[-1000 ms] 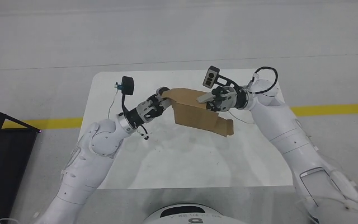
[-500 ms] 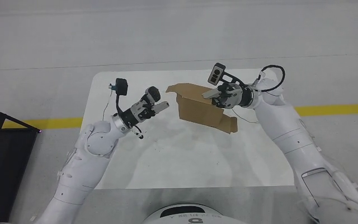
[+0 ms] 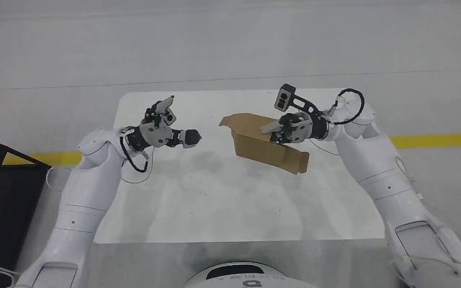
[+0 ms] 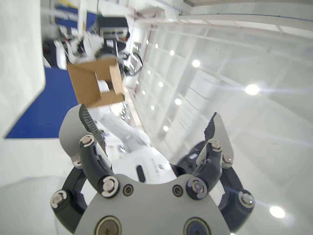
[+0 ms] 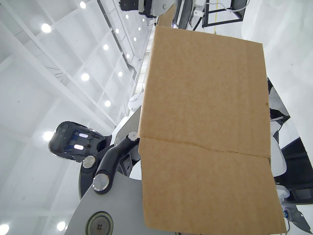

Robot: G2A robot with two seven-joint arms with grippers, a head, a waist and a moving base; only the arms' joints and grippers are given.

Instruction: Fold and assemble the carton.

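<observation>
The brown carton [image 3: 263, 144] hangs partly unfolded above the right middle of the white table [image 3: 216, 209], one flap sticking out to the left and another hanging at its right end. My right gripper [image 3: 274, 128] is shut on its upper back edge, and the panel [image 5: 205, 123] lies right in front of the right wrist camera. My left gripper [image 3: 189, 137] is open and holds nothing, a short way to the left of the carton. In the left wrist view its fingertips [image 4: 84, 114] spread wide, with the carton [image 4: 95, 84] beyond them.
Bare table surface extends in front of both arms and toward the near edge. A black frame [image 3: 14, 187] stands on the floor left of the table. A yellow floor line [image 3: 425, 140] runs behind the table's sides.
My left gripper let go of the carton's left flap, opened and drew back to the left. The right gripper carried the carton slightly to the right.
</observation>
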